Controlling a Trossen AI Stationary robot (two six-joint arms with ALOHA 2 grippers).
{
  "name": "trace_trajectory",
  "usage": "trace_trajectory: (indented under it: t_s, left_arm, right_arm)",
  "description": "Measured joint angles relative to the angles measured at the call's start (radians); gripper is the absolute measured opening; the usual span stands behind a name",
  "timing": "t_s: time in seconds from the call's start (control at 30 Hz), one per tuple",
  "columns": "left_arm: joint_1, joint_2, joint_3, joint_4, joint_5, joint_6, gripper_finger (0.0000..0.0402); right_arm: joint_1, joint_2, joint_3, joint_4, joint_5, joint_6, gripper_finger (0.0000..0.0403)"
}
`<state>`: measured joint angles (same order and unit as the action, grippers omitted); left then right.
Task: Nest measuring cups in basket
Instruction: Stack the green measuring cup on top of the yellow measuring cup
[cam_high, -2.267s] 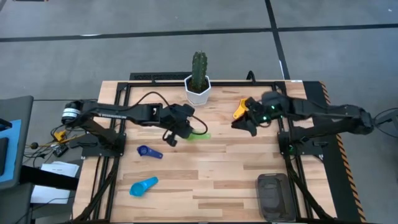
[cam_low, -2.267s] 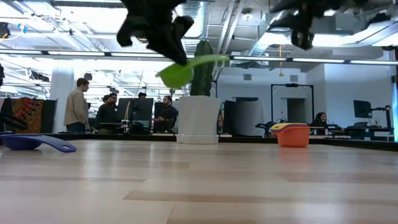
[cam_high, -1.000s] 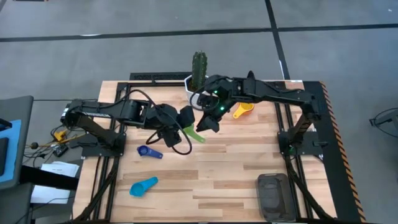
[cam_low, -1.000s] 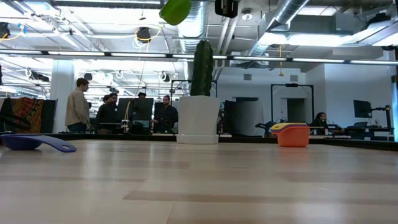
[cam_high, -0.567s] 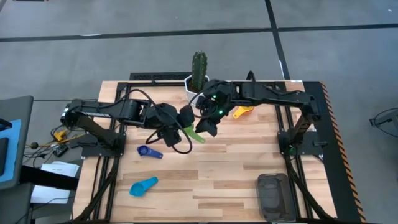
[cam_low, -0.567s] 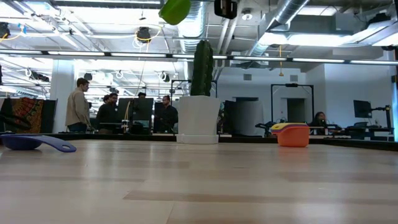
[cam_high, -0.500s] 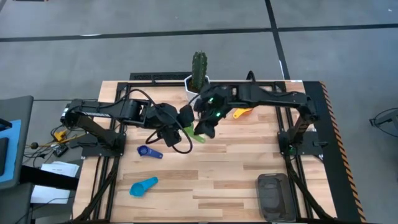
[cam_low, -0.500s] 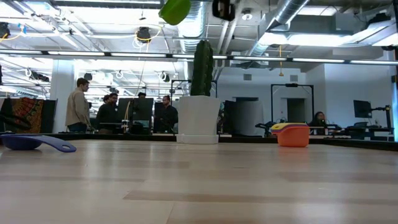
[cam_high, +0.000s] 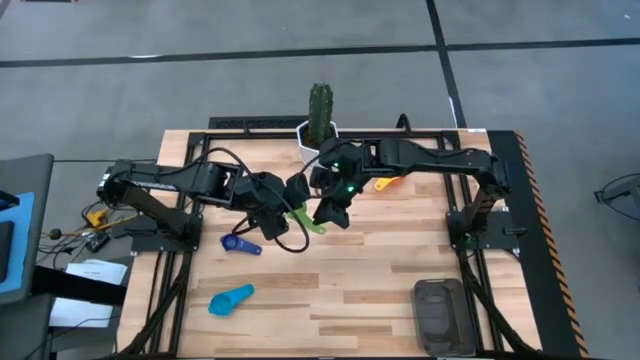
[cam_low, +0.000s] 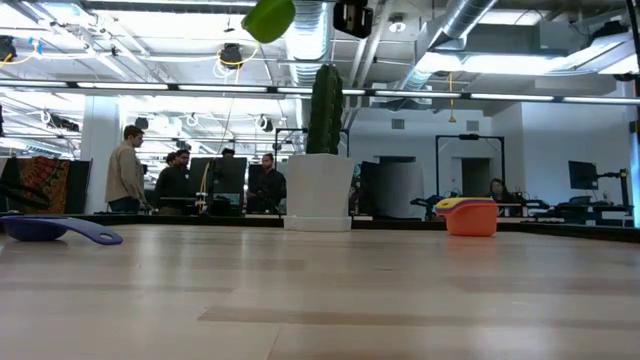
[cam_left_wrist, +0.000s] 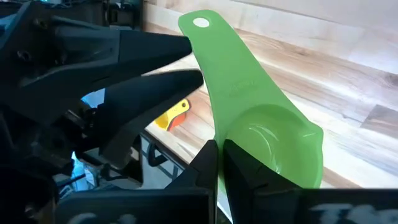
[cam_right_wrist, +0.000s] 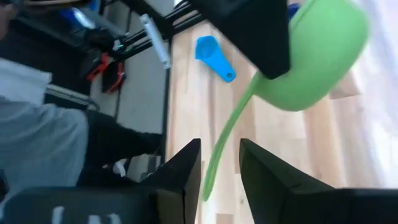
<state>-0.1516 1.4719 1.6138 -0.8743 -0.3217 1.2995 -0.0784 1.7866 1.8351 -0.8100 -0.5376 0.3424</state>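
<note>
A green measuring cup (cam_left_wrist: 249, 106) hangs high above the table's middle, with my left gripper (cam_high: 292, 200) shut on its bowl. Its flat handle (cam_right_wrist: 217, 155) reaches away from that gripper. My right gripper (cam_right_wrist: 214, 177) is open, with one finger on either side of the handle's free end and a gap showing on both sides. In the low view only the green bowl (cam_low: 268, 18) and a bit of the right gripper (cam_low: 352, 15) show at the top. The basket (cam_high: 440, 315) stands at the near right. My left gripper pinches the wall of the green cup's bowl (cam_left_wrist: 219, 134) close to where the handle starts, one finger inside the bowl and one outside. The cup is lifted clear of the table, and its handle points away along the line of the fingers.
A dark blue cup (cam_high: 240, 244) and a light blue cup (cam_high: 230, 298) lie on the table's left half. An orange cup with a yellow one in it (cam_low: 468, 215) stands at the far right of the middle. The white cactus pot (cam_high: 320, 130) stands at the far edge.
My right gripper has moved well to the left and a little up, closing in on the handle end of the green cup. My left gripper has risen with the cup, whose bowl has shifted up in the low view.
</note>
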Motion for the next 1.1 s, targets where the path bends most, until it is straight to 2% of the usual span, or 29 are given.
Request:
trace_trajectory:
  t_s: [0.3, 0.57, 0.7, 0.8, 0.9, 1.0, 1.1]
  left_arm:
    - [0.000, 0.000, 0.000, 0.022, -0.006, 0.041, 0.0000]
    - [0.012, -0.033, 0.000, 0.051, 0.006, -0.014, 0.0000]
    - [0.014, -0.034, 0.000, 0.057, 0.025, -0.059, 0.0000]
    - [0.014, -0.034, 0.000, 0.054, 0.030, -0.071, 0.0000]
    - [0.014, -0.034, 0.000, 0.054, 0.028, -0.081, 0.0000]
    - [0.018, -0.034, 0.000, 0.052, 0.010, -0.141, 0.0000]
    - [0.025, -0.034, -0.001, 0.052, -0.030, -0.310, 0.0003]
  right_arm:
    - [0.007, 0.000, 0.000, -0.002, -0.013, -0.010, 0.0095]
    - [0.015, -0.001, 0.000, -0.049, -0.016, -0.071, 0.0097]
    - [0.020, -0.001, 0.000, -0.039, 0.022, -0.075, 0.0094]
    - [0.021, -0.001, 0.000, -0.037, 0.060, -0.075, 0.0073]
    - [0.020, -0.001, 0.000, -0.039, 0.066, -0.074, 0.0030]
    - [0.020, -0.001, 0.000, -0.039, 0.074, -0.064, 0.0013]
    - [0.026, -0.001, 0.000, -0.040, 0.134, -0.037, 0.0009]
